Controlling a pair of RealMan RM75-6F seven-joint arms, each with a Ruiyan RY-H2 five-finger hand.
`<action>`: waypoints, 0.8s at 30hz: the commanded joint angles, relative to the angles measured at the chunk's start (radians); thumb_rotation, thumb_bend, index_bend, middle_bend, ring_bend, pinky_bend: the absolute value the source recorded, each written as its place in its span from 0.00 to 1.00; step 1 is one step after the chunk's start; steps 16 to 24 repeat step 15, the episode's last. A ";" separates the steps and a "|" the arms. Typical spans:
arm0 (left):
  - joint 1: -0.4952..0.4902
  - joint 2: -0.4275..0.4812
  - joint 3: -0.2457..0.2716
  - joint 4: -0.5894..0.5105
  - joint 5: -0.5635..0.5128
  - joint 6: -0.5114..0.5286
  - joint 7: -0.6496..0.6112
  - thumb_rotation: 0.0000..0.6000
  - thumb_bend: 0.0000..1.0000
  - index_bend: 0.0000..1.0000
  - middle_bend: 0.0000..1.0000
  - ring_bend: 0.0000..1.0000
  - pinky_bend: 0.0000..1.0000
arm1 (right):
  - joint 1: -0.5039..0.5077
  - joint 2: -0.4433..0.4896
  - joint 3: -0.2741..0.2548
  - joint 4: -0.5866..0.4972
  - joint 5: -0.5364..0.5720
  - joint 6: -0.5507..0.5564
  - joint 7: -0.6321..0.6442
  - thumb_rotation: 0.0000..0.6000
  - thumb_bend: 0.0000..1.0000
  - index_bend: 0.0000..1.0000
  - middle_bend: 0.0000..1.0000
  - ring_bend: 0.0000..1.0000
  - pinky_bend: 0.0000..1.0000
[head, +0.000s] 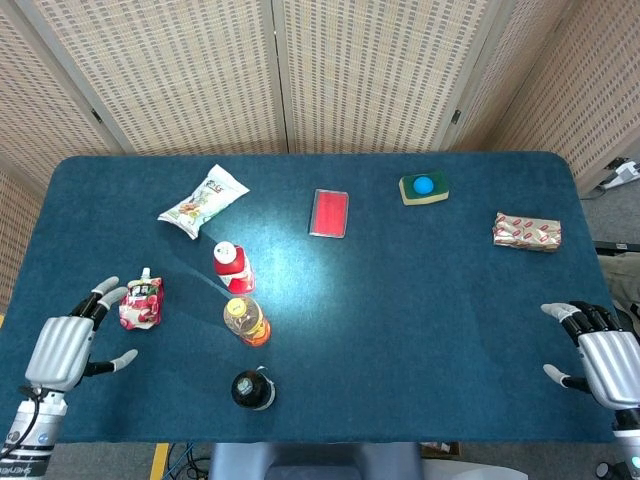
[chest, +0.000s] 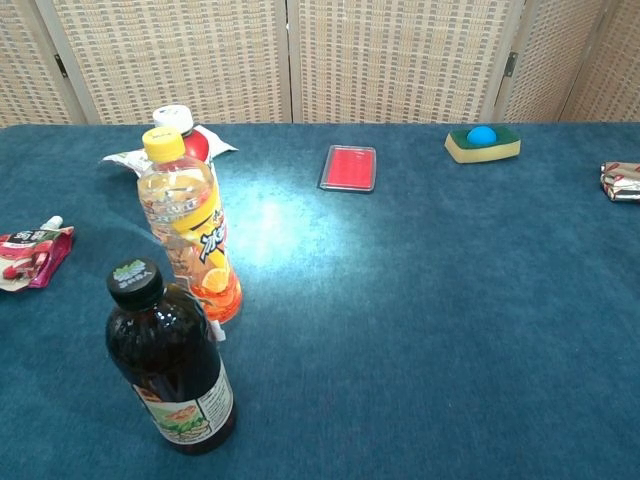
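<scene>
The left hand (head: 62, 347) hung at the near left edge of the table (head: 400, 300), fingers spread and holding nothing. Nearest to it lay a red pouch (head: 140, 302), flat on the cloth just beyond its fingertips and apart from them. To the right of the pouch stood an orange drink bottle (head: 246, 321), with a white-capped red bottle (head: 231, 264) just behind it and a dark bottle (head: 252, 390) nearer the front edge. A snack bag (head: 203, 200) lay farther back. The right hand (head: 600, 355) rested at the near right corner, fingers apart and empty, well away from a wrapped packet (head: 527, 231).
</scene>
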 joint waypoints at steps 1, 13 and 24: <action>0.061 0.008 0.059 0.022 0.093 0.053 -0.008 1.00 0.01 0.21 0.15 0.30 0.63 | 0.000 -0.003 -0.002 -0.001 -0.001 -0.001 -0.009 1.00 0.00 0.26 0.28 0.18 0.22; 0.103 -0.020 0.066 0.109 0.140 0.025 -0.030 1.00 0.01 0.23 0.16 0.30 0.63 | 0.012 -0.012 0.000 0.001 0.020 -0.029 -0.032 1.00 0.00 0.26 0.28 0.18 0.22; 0.108 -0.022 0.063 0.114 0.140 0.021 -0.028 1.00 0.01 0.24 0.16 0.30 0.63 | 0.012 -0.013 0.000 0.001 0.019 -0.030 -0.029 1.00 0.00 0.26 0.28 0.18 0.22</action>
